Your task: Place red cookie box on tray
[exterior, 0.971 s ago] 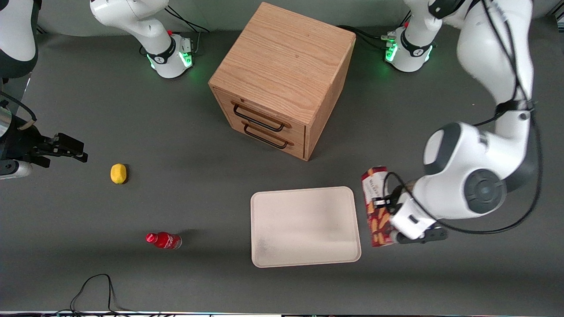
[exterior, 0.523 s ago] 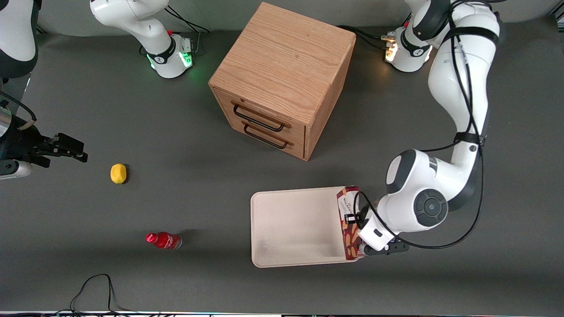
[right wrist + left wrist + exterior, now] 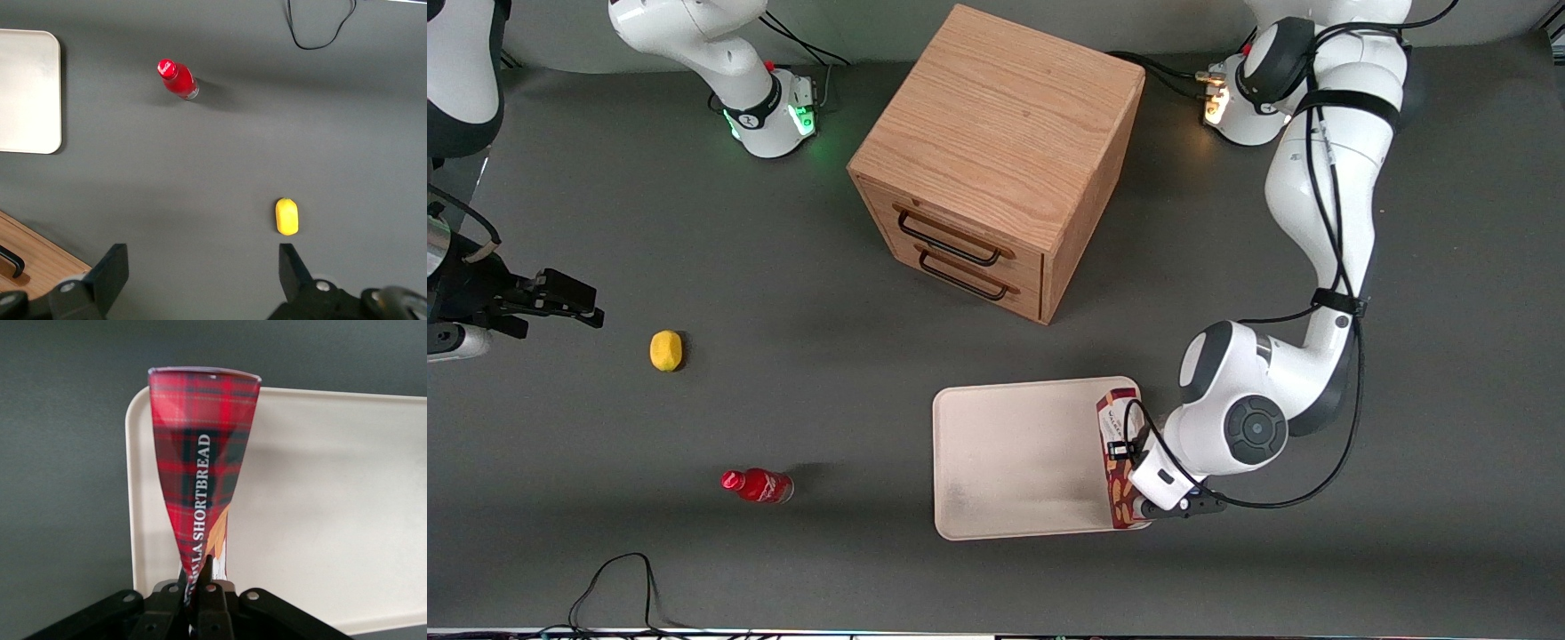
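Note:
The red cookie box [image 3: 1116, 462] is a dark-red plaid carton with biscuit pictures. It is held edge-up over the tray's [image 3: 1023, 458] end nearest the working arm. My left gripper [image 3: 1138, 476] is shut on the box. In the left wrist view the fingers pinch the box [image 3: 200, 473] at its near edge, gripper [image 3: 199, 583] closed tight, with the cream-white tray [image 3: 320, 507] under and beside it. I cannot tell whether the box touches the tray.
A wooden two-drawer cabinet [image 3: 996, 160] stands farther from the front camera than the tray. A small red bottle [image 3: 758, 485] and a yellow lemon [image 3: 665, 349] lie toward the parked arm's end of the table. A black cable [image 3: 618, 578] loops at the near edge.
My left gripper has carried the box sideways from the bare table beside the tray to over the tray's end, still gripping it.

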